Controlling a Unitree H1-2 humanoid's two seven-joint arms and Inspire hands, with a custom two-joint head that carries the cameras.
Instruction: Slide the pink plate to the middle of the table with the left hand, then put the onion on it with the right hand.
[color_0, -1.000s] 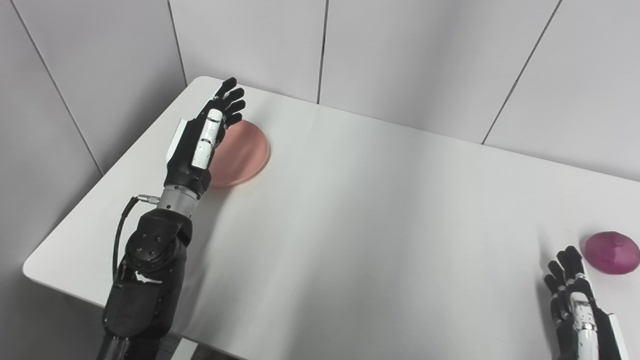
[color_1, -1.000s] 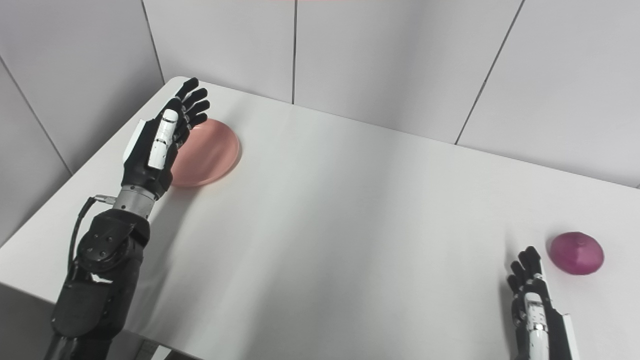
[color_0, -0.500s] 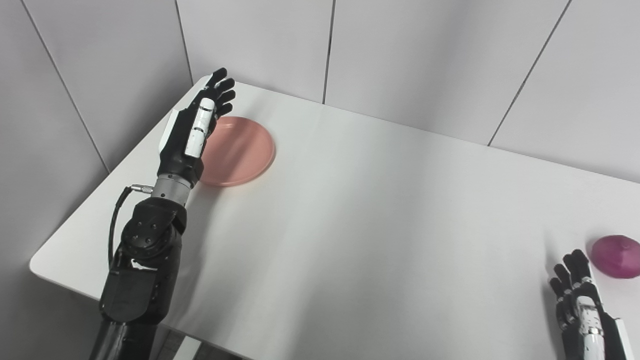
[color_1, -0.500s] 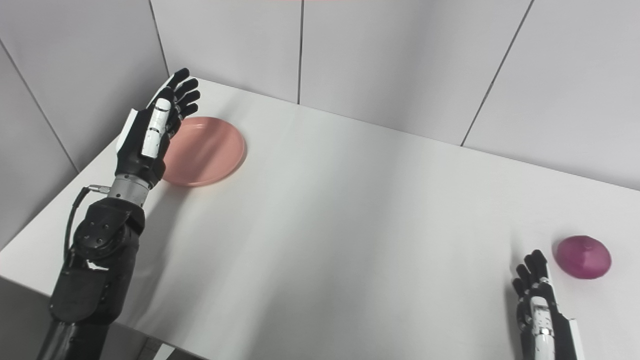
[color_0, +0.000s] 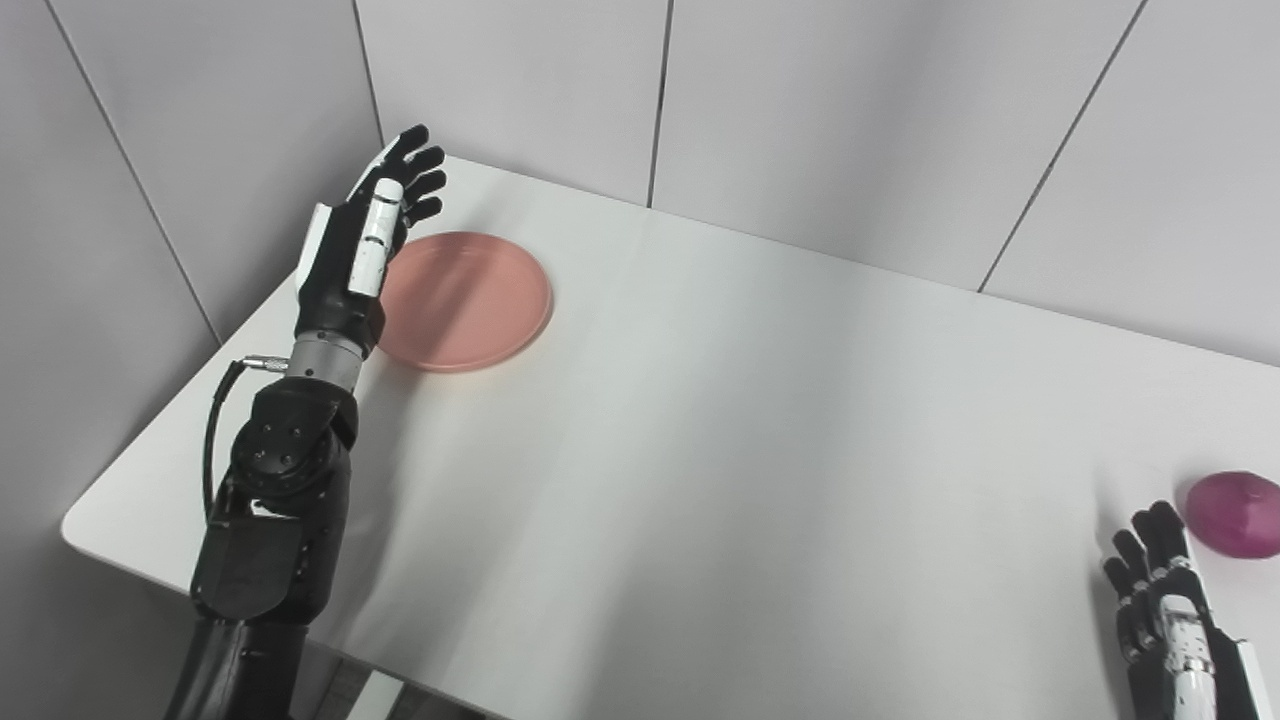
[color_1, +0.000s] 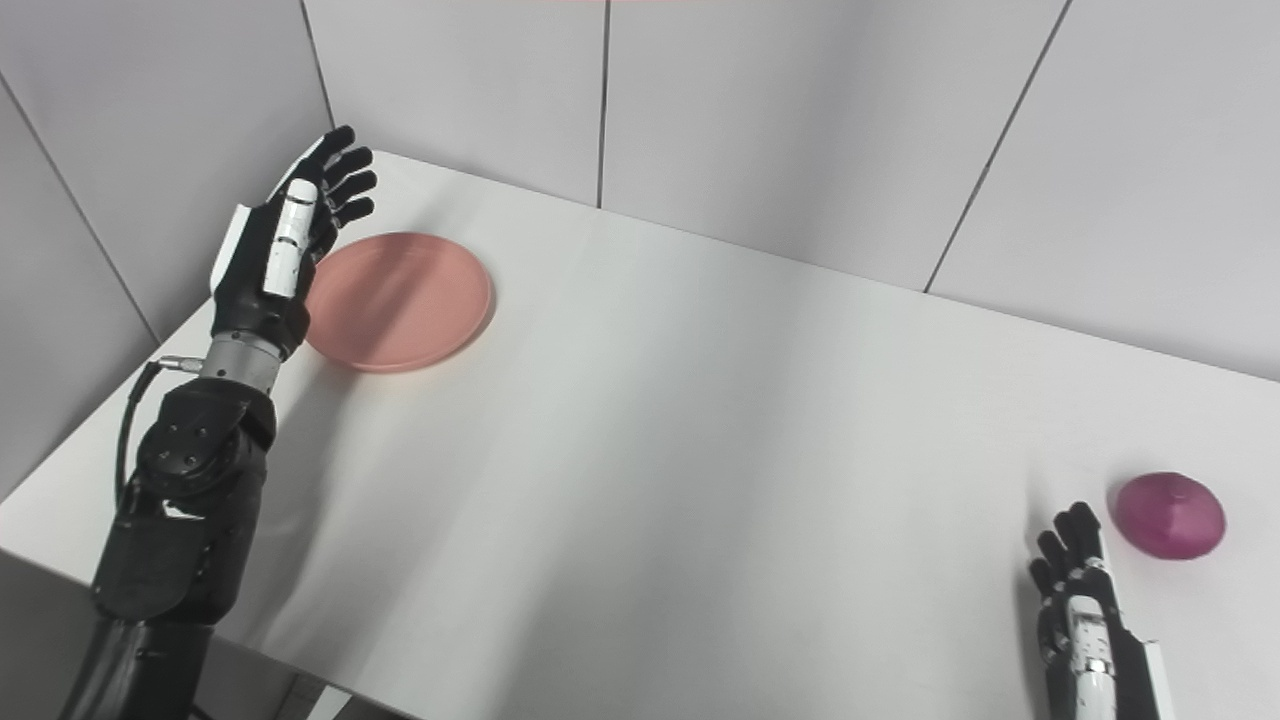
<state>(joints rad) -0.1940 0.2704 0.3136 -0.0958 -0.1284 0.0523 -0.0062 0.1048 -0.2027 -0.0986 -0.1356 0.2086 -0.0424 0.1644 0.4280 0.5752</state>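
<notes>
Right now my left hand (color_0: 362, 245) is raised just beside the pink plate (color_0: 468, 300), at the plate's outer side, toward the wall. Its black fingers (color_1: 345, 185) are stretched out and spread, nothing in them. From these views I cannot tell for sure whether the edge of my palm touches the plate's rim; it looks a little apart. My right hand (color_1: 1078, 600) sits well apart from the plate, low at the near edge of the table, fingers apart and pointing away from me, holding nothing. The onion (color_1: 1170, 515) lies just beside those fingertips, on the side away from the plate, not touching them.

The plate is round, shallow and smooth, a matte salmon pink, lying flat near the table's far left corner. The onion is a squat purple bulb with a small nub on top. The table (color_0: 760, 430) is plain white and smooth, with rounded corners. Behind the plate stand pale grey wall panels (color_0: 820, 110) split by thin dark seams.
</notes>
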